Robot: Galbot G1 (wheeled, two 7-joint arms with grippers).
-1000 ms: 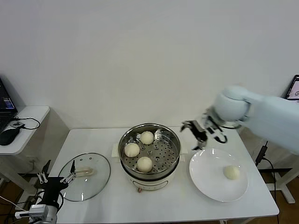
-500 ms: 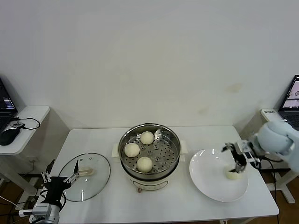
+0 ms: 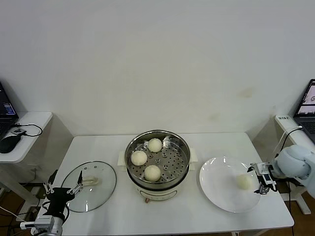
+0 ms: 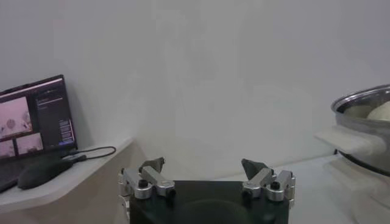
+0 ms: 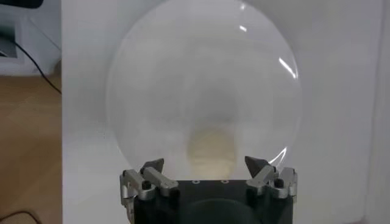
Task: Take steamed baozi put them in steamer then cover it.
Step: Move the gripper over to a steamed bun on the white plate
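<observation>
Three baozi point(image 3: 152, 172) lie on the perforated tray of the steel steamer point(image 3: 157, 136) at mid table. A fourth baozi point(image 3: 243, 181) lies on the white plate point(image 3: 221, 189) to its right; it also shows in the right wrist view point(image 5: 210, 151). My right gripper point(image 3: 261, 180) is open, just right of that baozi at the plate's right rim, its fingertips point(image 5: 153, 165) apart and short of the bun. The glass cover point(image 3: 101, 187) with its cream handle point(image 3: 90, 181) lies flat on the table's left. My left gripper point(image 3: 62, 190) is open at the cover's left edge.
A side table point(image 3: 22, 142) with a mouse and a laptop stands at the far left, and shows in the left wrist view point(image 4: 38, 119). Another laptop point(image 3: 307, 104) stands at the far right. The steamer's side point(image 4: 365, 119) shows in the left wrist view.
My right arm swung from beside the steamer out to the right, passed over the baozi on the plate, and now sits at the plate's right rim. The left arm barely moved.
</observation>
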